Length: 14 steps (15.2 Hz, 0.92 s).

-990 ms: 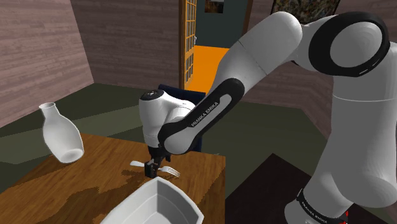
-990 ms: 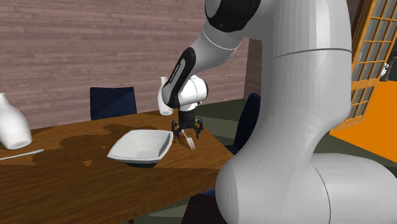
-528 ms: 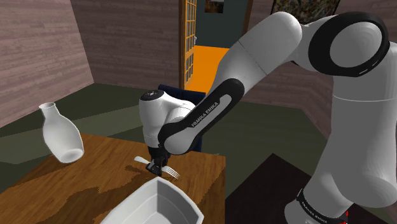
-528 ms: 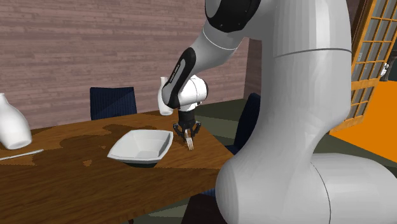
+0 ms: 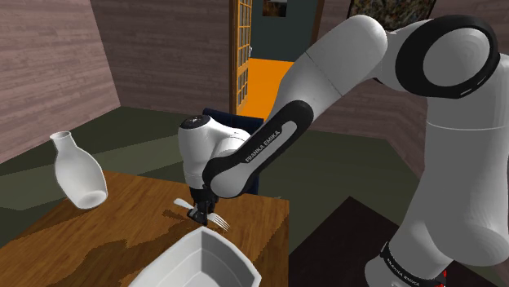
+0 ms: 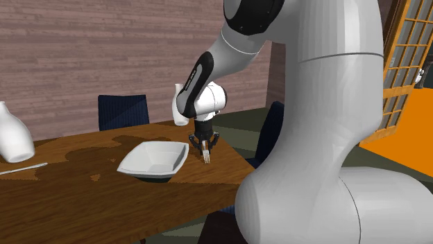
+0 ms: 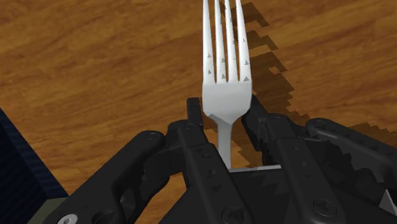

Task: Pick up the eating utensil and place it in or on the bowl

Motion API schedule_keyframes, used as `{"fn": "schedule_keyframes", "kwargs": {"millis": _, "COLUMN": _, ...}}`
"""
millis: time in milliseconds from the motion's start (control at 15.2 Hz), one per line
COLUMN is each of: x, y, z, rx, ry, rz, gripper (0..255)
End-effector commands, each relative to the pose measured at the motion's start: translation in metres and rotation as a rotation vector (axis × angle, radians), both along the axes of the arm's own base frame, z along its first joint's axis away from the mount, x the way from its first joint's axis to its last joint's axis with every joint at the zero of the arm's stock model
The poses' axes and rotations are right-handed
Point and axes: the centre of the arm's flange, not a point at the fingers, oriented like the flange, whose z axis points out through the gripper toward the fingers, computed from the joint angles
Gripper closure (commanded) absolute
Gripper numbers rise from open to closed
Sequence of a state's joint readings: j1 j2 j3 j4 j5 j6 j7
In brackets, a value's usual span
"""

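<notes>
A silver fork (image 7: pixel 224 70) lies over the wooden table (image 5: pixel 98 236), its tines pointing away from the hand. My black gripper (image 7: pixel 222 111) is shut on the wide base of the fork's head, one finger (image 7: pixel 194 114) on each side just behind the tines. In the shoulder view the gripper (image 5: pixel 196 215) stands low over the table with the fork (image 5: pixel 220 221) sticking out of both sides of it. The white squarish bowl (image 5: pixel 204 261) sits right beside it, nearer the camera. In the second exterior view the fork (image 6: pixel 207 158) hangs under the gripper (image 6: pixel 205 147), just right of the bowl (image 6: pixel 154 159).
A white vase (image 5: pixel 80 173) stands at the table's far left in the shoulder view. The second exterior view has a thin white utensil (image 6: pixel 21 168) near the left edge and a dark blue chair (image 6: pixel 123 111) behind the table. The table's edge runs close beside the fork.
The fingers stood apart around the fork and have closed on its wide head. The fork's handle end has tipped up slightly. The arm has hardly moved.
</notes>
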<state>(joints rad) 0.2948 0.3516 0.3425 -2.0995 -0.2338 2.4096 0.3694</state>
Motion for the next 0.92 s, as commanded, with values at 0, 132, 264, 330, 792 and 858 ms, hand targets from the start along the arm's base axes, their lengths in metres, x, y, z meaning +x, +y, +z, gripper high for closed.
{"fn": "schedule_keyframes", "kwargs": {"millis": 0, "x": 0.0, "y": 0.0, "z": 0.005, "rx": -0.001, "ry": 0.001, "rz": 0.0, "gripper": 255}}
{"fn": "schedule_keyframes", "kwargs": {"millis": 132, "x": 0.0, "y": 0.0, "z": 0.015, "rx": -0.001, "ry": 0.001, "rz": 0.0, "gripper": 255}}
{"fn": "schedule_keyframes", "kwargs": {"millis": 264, "x": 0.0, "y": 0.0, "z": 0.026, "rx": -0.001, "ry": 0.001, "rz": 0.0, "gripper": 255}}
{"fn": "schedule_keyframes", "kwargs": {"millis": 330, "x": 0.0, "y": 0.0, "z": 0.031, "rx": -0.001, "ry": 0.001, "rz": 0.0, "gripper": 255}}
{"fn": "schedule_keyframes", "kwargs": {"millis": 792, "x": 0.0, "y": 0.0, "z": 0.068, "rx": -0.001, "ry": 0.001, "rz": 0.0, "gripper": 255}}
{"fn": "schedule_keyframes", "kwargs": {"millis": 858, "x": 0.0, "y": 0.0, "z": 0.073, "rx": -0.001, "ry": 0.001, "rz": 0.0, "gripper": 255}}
